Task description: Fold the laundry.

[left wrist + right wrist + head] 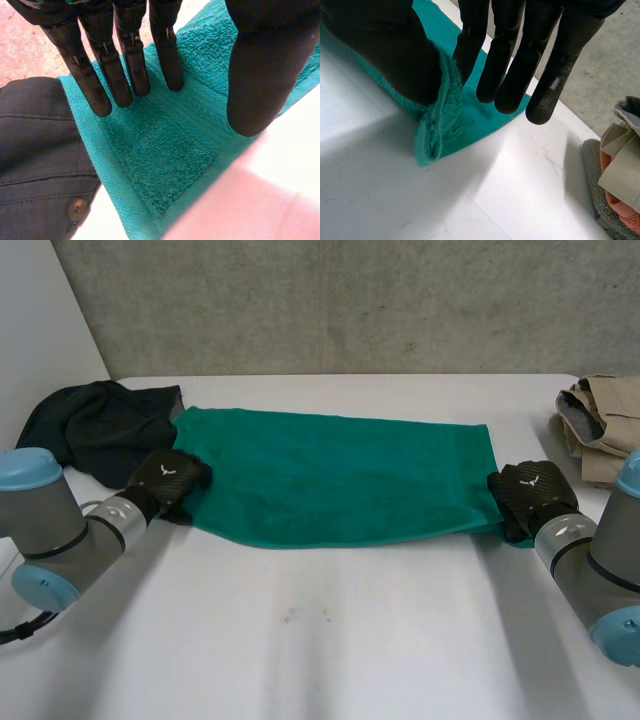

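Towel (330,475), green, is laid flat in a long strip across the white counter (320,640), not yet folded end to end. A dark garment (90,425) and a tan pile (605,425) are seen at either side. The towel's left end is touched by the left robot hand (168,480), fingers straight, thumb apart; its right edge is pinched by the right robot hand (530,495).

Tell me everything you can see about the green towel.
The green towel is terry cloth with a flat woven band near its end, lying spread flat, long side across the white table. Its left end lies beside a dark garment, with the left hand's straight fingers over it. The right hand pinches its near right corner between thumb and fingers, raising a small ridge.
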Tool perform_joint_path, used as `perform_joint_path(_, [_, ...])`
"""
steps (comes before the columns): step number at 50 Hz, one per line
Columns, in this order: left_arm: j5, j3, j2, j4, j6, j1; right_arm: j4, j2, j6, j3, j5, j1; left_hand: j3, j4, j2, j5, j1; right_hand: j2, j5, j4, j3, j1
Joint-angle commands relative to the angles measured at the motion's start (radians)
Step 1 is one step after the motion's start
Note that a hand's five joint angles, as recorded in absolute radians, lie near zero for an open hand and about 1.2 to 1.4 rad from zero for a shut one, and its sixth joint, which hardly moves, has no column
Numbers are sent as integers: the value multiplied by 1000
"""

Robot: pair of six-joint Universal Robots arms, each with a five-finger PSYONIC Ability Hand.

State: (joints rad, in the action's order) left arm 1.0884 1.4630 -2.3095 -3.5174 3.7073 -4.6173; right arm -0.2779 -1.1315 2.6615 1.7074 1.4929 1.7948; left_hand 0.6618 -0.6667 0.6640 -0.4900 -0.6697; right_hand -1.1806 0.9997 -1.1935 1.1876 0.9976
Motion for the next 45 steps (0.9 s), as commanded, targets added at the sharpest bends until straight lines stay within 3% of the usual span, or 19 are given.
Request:
perform_joint_path(1, [4, -62, -48, -2, 0, 0, -1, 3, 0, 0, 0, 0, 115, -111, 113, -113, -107, -216, 222, -203, 209, 399])
perform_joint_path(16, [4, -109, -88, 2, 39, 6, -1, 6, 0, 0, 0, 1, 288, -284, 286, -286, -281, -216, 222, -203, 209, 399])
perform_joint_path(26, [1, -115, -105, 15, 39, 8, -1, 6, 0, 0, 0, 1, 720, -715, 717, -717, -712, -216, 222, -203, 209, 399])
perform_joint_path(31, [1, -104, -87, 47, 40, 12, -1, 6, 0, 0, 0, 0, 734, -730, 732, -732, -727, -216, 222, -203, 209, 399])
perform_joint_path(33, [1, -95, -82, 63, 39, 15, -1, 4, 0, 0, 0, 0, 513, -508, 511, -510, -505, -216, 222, -203, 209, 399])
perform_joint_path(34, [1, -89, -70, 81, 34, 20, -1, 4, 0, 0, 0, 0, 276, -271, 274, -274, -268, -216, 222, -203, 209, 399])
perform_joint_path(35, [1, -81, -58, 93, 31, 21, -1, 4, 0, 0, 0, 0, 219, -214, 217, -216, -211, -216, 222, -203, 209, 399])
perform_joint_path(45, [-12, 16, 32, 141, 40, 47, 0, 4, 0, 1, 0, 0, 95, -90, 93, -92, -87, -216, 222, -203, 209, 399])
